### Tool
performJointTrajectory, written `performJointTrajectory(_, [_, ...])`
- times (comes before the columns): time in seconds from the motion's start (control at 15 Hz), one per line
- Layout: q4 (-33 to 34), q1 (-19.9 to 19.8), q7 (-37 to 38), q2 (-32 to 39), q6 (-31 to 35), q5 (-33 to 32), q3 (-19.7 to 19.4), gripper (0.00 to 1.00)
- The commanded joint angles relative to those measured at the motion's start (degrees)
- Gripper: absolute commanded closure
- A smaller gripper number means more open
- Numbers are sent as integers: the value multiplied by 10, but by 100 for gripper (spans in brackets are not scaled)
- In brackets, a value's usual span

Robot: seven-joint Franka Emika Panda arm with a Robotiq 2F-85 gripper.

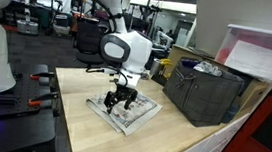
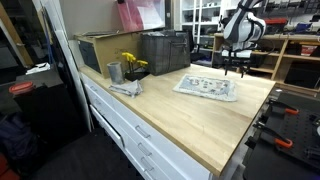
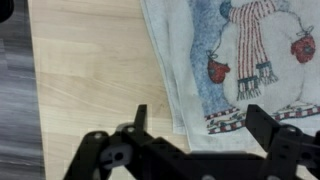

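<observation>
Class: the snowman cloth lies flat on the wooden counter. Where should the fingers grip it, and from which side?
Probably the corner beside the bare counter, from straight above. The cloth lies flat and thin, so only an edge or corner lets the fingers gather it; that corner sits under the open gripper.

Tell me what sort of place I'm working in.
Probably a robotics lab or workshop: a wooden workbench with drawers, office chairs on the open floor behind it, and shelves of gear.

The white, rounded arm (image 1: 119, 46) has glossy shells with dark grey rings at its joints. Its black tool (image 1: 122, 93) is built of angular linkage bars, ending in two slim dark fingers (image 3: 140, 118).
</observation>
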Motion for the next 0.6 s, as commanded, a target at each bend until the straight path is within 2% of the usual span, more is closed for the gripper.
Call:
performJointTrajectory(0.0, [18, -21, -37, 22, -8, 19, 12, 0])
performJointTrajectory(0.2, [29, -55, -96, 40, -7, 50, 30, 0])
performJointTrajectory(0.53, [55, -137, -242, 52, -10, 148, 84, 0])
